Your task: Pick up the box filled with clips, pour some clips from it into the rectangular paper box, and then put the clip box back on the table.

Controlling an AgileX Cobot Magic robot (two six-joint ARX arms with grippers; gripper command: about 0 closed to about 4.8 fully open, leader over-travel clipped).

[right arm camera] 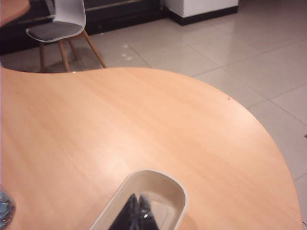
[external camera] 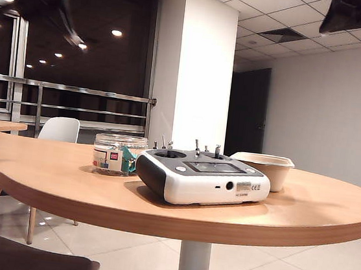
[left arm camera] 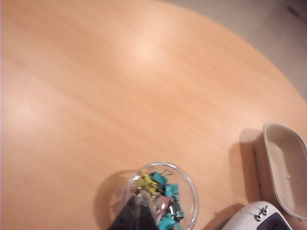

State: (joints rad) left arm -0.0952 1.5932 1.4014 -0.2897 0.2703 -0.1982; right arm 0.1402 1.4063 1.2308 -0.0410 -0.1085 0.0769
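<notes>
The box filled with clips (external camera: 118,154) is a clear round jar standing open on the table (external camera: 58,176), left of a remote controller. Teal, yellow and pink clips (left arm camera: 165,196) show inside it. The rectangular paper box (external camera: 265,167) stands to the right, behind the controller. My left gripper (left arm camera: 136,203) is shut and empty, high above the jar (left arm camera: 163,199). My right gripper (right arm camera: 136,199) is shut and empty, high above the paper box (right arm camera: 163,189). In the exterior view both arms are blurred dark shapes near the ceiling, the left arm (external camera: 68,2) and the right arm (external camera: 354,15).
A white-and-grey remote controller (external camera: 202,176) with upright sticks sits at the table's front, between jar and paper box. A white chair (external camera: 58,131) stands beyond the table's far side. The table's curved edge (right arm camera: 249,115) drops to tiled floor.
</notes>
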